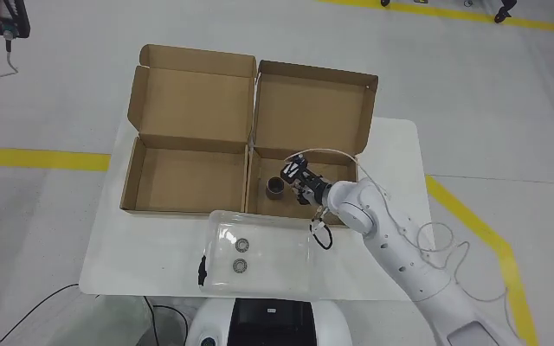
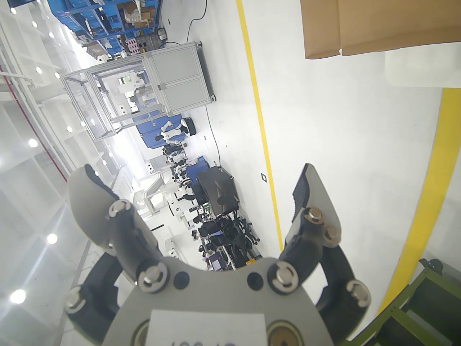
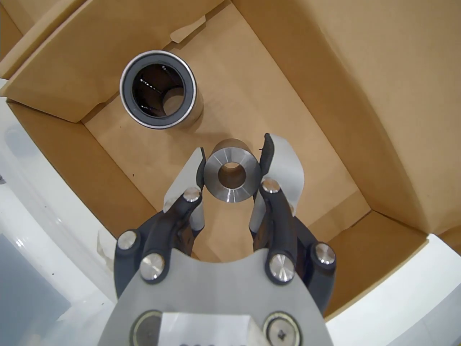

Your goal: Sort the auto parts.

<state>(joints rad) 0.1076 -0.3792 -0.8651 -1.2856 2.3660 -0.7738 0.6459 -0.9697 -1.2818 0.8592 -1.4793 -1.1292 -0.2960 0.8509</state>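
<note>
My right gripper [image 3: 234, 150] is inside the right cardboard box [image 3: 324, 73], shut on a small silver metal bushing [image 3: 232, 176] with a round bore, one finger on each side. A larger dark-lined cylindrical bearing [image 3: 158, 89] stands upright on the box floor just beyond it. From above, the right gripper [image 1: 300, 183] sits in the right box [image 1: 346, 164] next to the larger bearing [image 1: 273, 187]. Two round ring parts [image 1: 241, 245] [image 1: 240, 265] lie in a clear plastic tray [image 1: 286, 259]. My left gripper [image 2: 196, 181] is open and holds nothing, facing the room.
An open left cardboard box [image 1: 186, 177] stands beside the right one, both lids [image 1: 195, 95] folded back. The tray lies at the white table's [image 1: 394, 173] front edge. A cardboard flap [image 2: 378, 8] shows in the left wrist view.
</note>
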